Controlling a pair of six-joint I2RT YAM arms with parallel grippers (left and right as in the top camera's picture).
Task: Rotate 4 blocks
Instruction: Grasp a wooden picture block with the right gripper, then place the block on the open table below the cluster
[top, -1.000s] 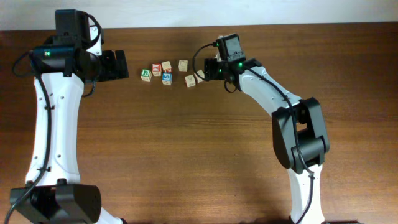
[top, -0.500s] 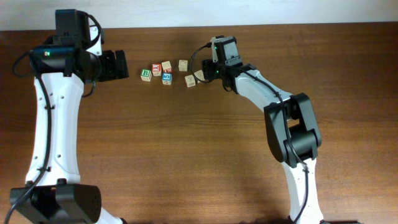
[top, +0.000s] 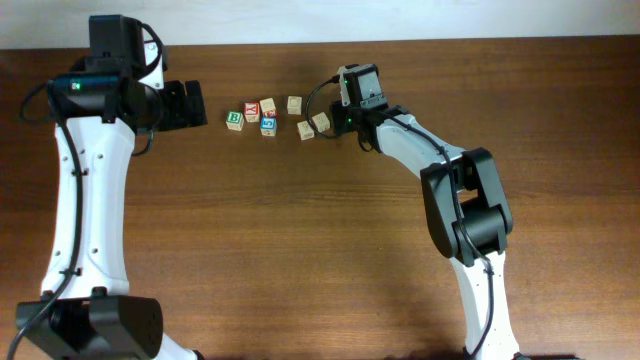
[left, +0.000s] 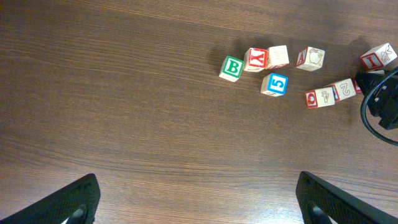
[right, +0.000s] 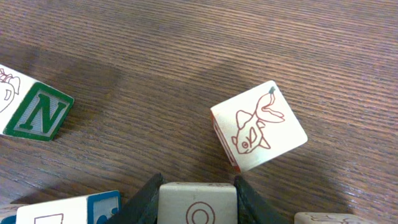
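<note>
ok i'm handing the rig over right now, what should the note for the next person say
left gripper: open, empty, hovering away from the work.
right gripper: closed on a pale block; fish block and green N block lie loose just ahead.
done: can't tell what is turned already.
left: turn the gripped one, release, then whichever remain.

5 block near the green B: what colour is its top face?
The 5 block is blue with a white numeral; clearest in left wrist view.
</note>
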